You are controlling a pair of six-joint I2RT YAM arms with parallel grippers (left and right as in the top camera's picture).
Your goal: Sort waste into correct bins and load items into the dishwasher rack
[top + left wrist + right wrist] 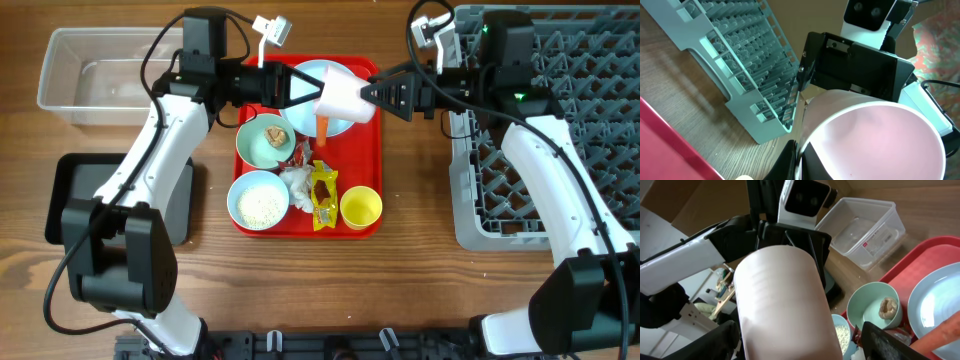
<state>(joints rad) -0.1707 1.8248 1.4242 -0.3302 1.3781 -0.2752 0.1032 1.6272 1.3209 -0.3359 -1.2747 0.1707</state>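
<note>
Left hand (316, 92) pinches pinkish cup (347, 98), contact mostly hidden.

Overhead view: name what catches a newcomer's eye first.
A small pinkish-white cup hangs over the flat red serving tray, the left tool shut on it and the right tool open around its base. The large grey plastic lattice rack fills the right side.

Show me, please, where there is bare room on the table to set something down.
Bare table lies on the robot's side of the red tray, and in the narrow strip between that tray and the dishwasher rack. The clear tub looks empty. The red tray itself is crowded.
</note>
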